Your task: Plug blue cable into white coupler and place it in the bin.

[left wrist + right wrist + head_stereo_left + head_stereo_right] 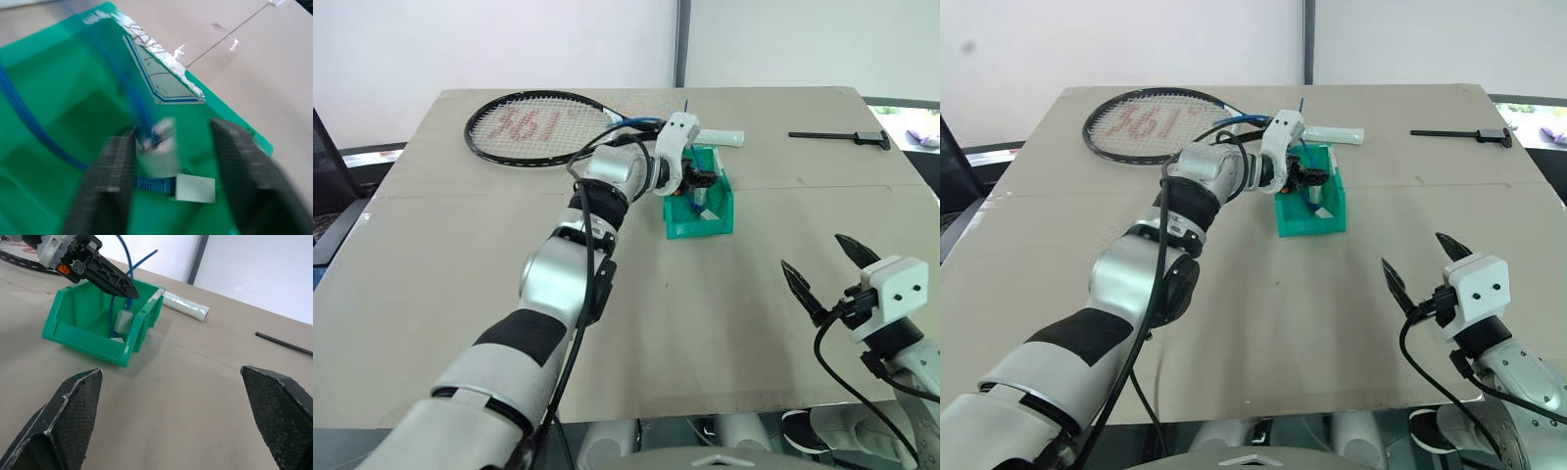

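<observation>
- The bin [698,215] stands on the worktop [705,323] toward its far edge, a little right of the middle, with its lowered front lip facing the near edge.
- The left gripper [168,171] reaches over the bin's far-left rim and points down into it; its two black fingers [110,186] are spread, with a clear gap on either side of what lies between them.
- Between those fingers sits the white coupler [159,147], blurred, inside the bin near its floor; whether either finger touches it I cannot tell.
- The blue cable [127,78] runs down into the coupler from above, and its upper part arcs up out of the bin (seen well from the right wrist [128,264]).
- On the bin's floor just beside the coupler lies a second blue plug joined to a small white block [194,188].
- A white label [161,78] sits on the bin's inner wall.
- The right gripper [827,274] hangs above the near right corner of the worktop, well apart from the bin, its fingers spread wide and holding nothing.
- A tennis racket [533,127] lies at the far left of the worktop, its white grip [720,137] ending just behind the bin.
- A thin black tool [842,137] lies near the far right corner.
</observation>
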`<state>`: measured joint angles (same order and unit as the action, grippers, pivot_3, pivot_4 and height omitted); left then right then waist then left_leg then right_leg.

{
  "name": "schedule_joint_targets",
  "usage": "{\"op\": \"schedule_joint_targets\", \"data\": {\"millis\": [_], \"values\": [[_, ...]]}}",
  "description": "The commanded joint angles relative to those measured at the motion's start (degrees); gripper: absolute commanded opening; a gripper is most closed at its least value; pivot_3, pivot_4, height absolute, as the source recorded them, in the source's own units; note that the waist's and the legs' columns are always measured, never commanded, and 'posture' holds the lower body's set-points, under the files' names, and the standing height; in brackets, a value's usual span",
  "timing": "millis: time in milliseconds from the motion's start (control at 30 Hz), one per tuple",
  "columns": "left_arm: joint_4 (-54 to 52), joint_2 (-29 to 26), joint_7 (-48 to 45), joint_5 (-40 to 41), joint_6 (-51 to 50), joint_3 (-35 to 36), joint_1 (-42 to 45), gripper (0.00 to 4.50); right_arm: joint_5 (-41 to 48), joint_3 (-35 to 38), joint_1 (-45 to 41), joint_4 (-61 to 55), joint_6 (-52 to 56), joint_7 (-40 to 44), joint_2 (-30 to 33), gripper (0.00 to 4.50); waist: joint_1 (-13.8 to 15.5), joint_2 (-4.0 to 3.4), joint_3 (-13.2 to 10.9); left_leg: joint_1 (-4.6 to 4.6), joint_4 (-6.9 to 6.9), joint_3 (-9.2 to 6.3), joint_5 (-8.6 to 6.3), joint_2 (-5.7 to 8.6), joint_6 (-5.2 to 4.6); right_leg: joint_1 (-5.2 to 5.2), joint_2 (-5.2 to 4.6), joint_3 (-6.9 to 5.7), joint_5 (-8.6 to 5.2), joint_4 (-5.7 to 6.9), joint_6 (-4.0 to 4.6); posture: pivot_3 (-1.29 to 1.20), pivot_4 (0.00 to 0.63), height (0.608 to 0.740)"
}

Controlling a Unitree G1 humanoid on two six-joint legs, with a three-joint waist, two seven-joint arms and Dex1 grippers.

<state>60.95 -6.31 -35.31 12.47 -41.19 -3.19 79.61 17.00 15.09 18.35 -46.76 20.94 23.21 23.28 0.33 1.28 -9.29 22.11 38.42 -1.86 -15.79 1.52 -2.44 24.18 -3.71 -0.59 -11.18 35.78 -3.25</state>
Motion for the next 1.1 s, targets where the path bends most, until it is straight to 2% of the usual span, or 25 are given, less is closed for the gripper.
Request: {"op": "schedule_joint_targets", "data": {"millis": [33, 167, 267, 333, 400, 500, 567, 700, 800, 967, 1100], "values": [[-2.93, -3.65, -4.02, 1.31, -5.54, 2.34, 3.38, 4.43, 0.56, -0.63, -0.63, -1.65, -0.12, -0.45, 0.07, 4.5, -0.2, -0.02, -0.02, -0.01, 0.0, 0.0, 0.0, 0.0, 0.0, 0.0, 0.0, 0.0, 0.0, 0.02, 0.0, 0.0, 0.15, 0.74], [-12.41, -8.4, -10.67, 3.22, -13.95, 1.36, 1.21, 4.43, 1.02, -1.01, -1.41, -1.3, 0.23, -0.38, 0.25, 4.5, -0.98, -0.07, -0.11, -0.04, -0.01, 0.0, 0.0, -0.04, 0.0, 0.0, 0.02, 0.01, 0.0, 0.07, 0.0, 0.0, 0.15, 0.74], [-28.43, -13.08, -14.71, 7.01, -16.27, 2.59, -6.27, 4.43, 1.03, -1.36, -2.62, 0.05, 0.27, 0.35, 0.88, 4.5, -1.28, -0.13, -0.13, -0.07, -0.01, 0.05, 0.01, -0.09, 0.01, 0.0, 0.01, 0.08, 0.1, 0.09, 0.18, 0.0, 0.15, 0.74], [-38.3, -14.99, -14.06, 7.27, -12.54, 3.22, -12.78, 4.43, 1.49, -1.29, -3.28, 0.91, 0.26, 0.96, 1.24, 4.5, -1.23, -0.17, -0.14, -0.15, -0.05, 0.13, 0.02, -0.12, 0.04, 0.0, 0.01, 0.19, 0.12, 0.09, 0.2, 0.0, 0.15, 0.74], [-48.23, -15.94, -16.13, 7.97, -1.13, 5.21, -21.63, 4.43, 1.86, -1.34, -3.91, 2.04, 0.25, 1.88, 2.09, 4.5, -1.01, -0.22, -0.12, -0.19, -0.07, 0.17, 0.16, -0.14, 0.29, 0.01, -0.02, 0.27, 0.13, 0.08, 0.23, 0.0, 0.15, 0.74], [-62.35, -22.57, -23.11, 9.41, 7.52, 6.46, -40.45, 4.43, 4.02, -0.54, -4.57, 5.49, -0.22, 5.66, 4.03, 4.5, -1.28, -0.33, -0.06, -0.24, -0.12, 0.33, 0.17, -0.17, 0.34, 0.05, -0.14, 0.46, 0.15, 0.08, 0.26, 0.0, 0.15, 0.74], [-66.41, -24.23, -21.73, 10.48, 8.09, 9.12, -49.03, 4.43, 5.24, 0.55, -4.06, 7.95, -0.81, 9.1, 6.2, 4.5, -0.95, -0.33, -0.08, -0.28, -0.14, 0.31, 0.15, -0.15, 0.35, 0.08, -0.3, 0.7, 0.14, 0.06, 0.26, 0.0, 0.15, 0.74], [-72.94, -26.72, -22.09, 12.1, 11.25, 12.98, -62.84, 4.43, 6.9, 3.39, -3.01, 12.81, -2.48, 14.95, 10.3, 4.5, 0.72, -0.23, -0.16, -0.12, 0.0, 0.08, -0.01, -0.05, 0.05, 0.05, -0.2, 0.38, 0.03, 0.04, 0.45, 0.0, 0.15, 0.74], [-77.25, -28.21, -21.71, 13.19, 12.26, 16.17, -72.64, 4.43, 7.45, 5.12, -2.33, 16.97, -4.08, 19.23, 13.43, 4.5, 0.57, -0.34, -0.12, -0.37, 0.01, 0.21, -0.07, -0.03, -0.07, -0.2, -0.4, 0.39, 0.01, 0.02, 0.48, 0.0, 0.15, 0.74], [-82.8, -28.64, -20.25, 13.96, 14.22, 19.17, -84.29, 4.43, 7.86, 6.43, -3.16, 22.79, -5.91, 23.45, 16.29, 4.5, 0.49, -0.3, -0.14, -0.36, 0.07, 0.06, -0.08, -0.13, -0.08, -0.26, -0.36, 0.2, -0.01, -0.01, 0.45, 0.0, 0.15, 0.74], [-86.73, -27.47, -18.22, 14.97, 14.57, 19.26, -90.07, 4.43, 7.96, 5.73, -4.96, 25.27, -5.99, 25.02, 17.39, 4.5, 0.49, -0.32, -0.14, -0.38, 0.06, 0.05, -0.07, -0.18, -0.07, -0.26, -0.32, 0.17, -0.03, 0.01, 0.42, 0.0, 0.15, 0.74]]}}
